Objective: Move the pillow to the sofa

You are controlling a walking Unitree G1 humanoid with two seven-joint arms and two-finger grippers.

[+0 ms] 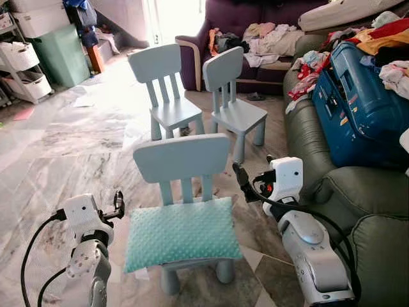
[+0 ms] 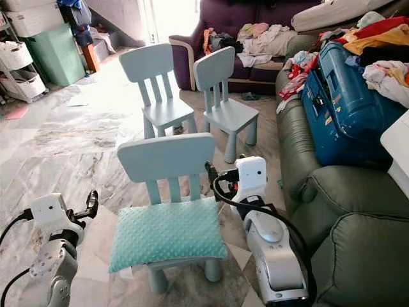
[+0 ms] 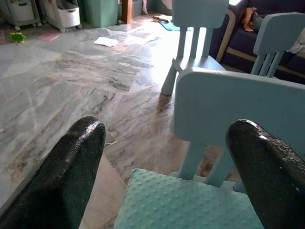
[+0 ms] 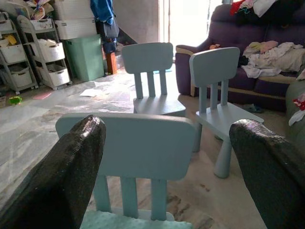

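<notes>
Floor [image 1: 70,153]: pale marble tiles; three small blue chairs stand on it.
Near chair [image 1: 182,160]: at 6 o'clock, carrying the mint dotted pillow [image 1: 182,233] flat on its seat.
Two far chairs: left one [image 1: 163,89] at 12 o'clock, right one [image 1: 233,96] just beside it.
Green sofa [image 1: 345,198]: at 3 o'clock, bearing a blue suitcase [image 1: 361,109] and heaped clothes [image 1: 383,38].
Paper sheet [image 1: 83,101]: on the floor at 10 o'clock.

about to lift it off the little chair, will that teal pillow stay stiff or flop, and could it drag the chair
The dotted teal pillow looks soft and thin, so it will likely sag at its unsupported edges. It seems light for its size. Its nubby fabric probably grips well. The small light-blue chair looks light, so a sideways drag might shift it.
</notes>
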